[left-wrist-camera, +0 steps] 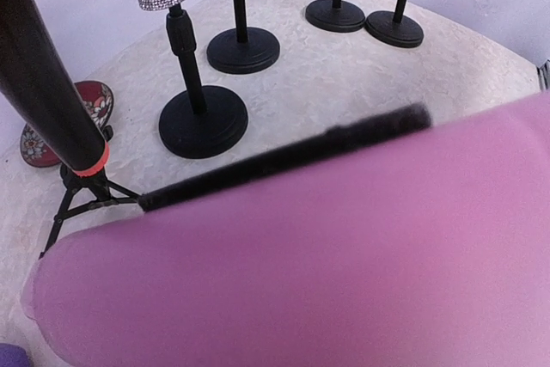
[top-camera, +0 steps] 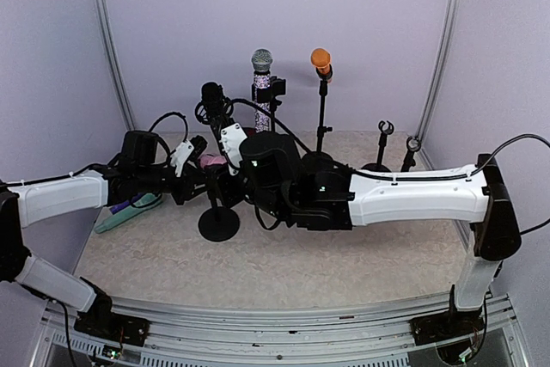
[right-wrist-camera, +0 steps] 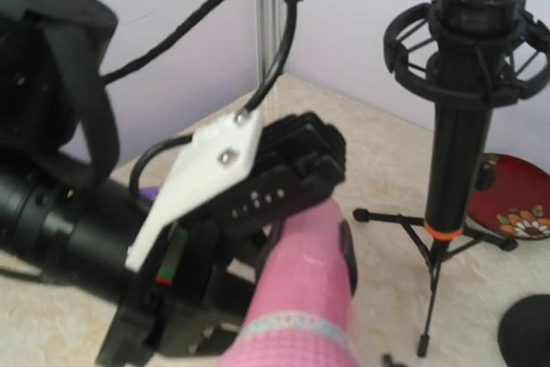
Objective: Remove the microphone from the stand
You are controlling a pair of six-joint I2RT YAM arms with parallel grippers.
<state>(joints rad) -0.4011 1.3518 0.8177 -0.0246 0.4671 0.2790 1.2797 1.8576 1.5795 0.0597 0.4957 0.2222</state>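
My left end effector (right-wrist-camera: 320,212) is clamped on the round-based stand's pole, left of centre on the bench (top-camera: 284,255), just above its base. The microphone's pink body fills my left wrist view. My right end effector (top-camera: 229,139) is at the pink microphone. I cannot tell how that one's jaws stand.

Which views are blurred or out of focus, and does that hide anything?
Left wrist: the pink microphone fills the lower frame as a defocused smear that covers everything near; the round stand base behind is sharp. Right wrist: near parts are soft, the black tripod microphone clearer. Top external: evenly lit, sharp, no glare.
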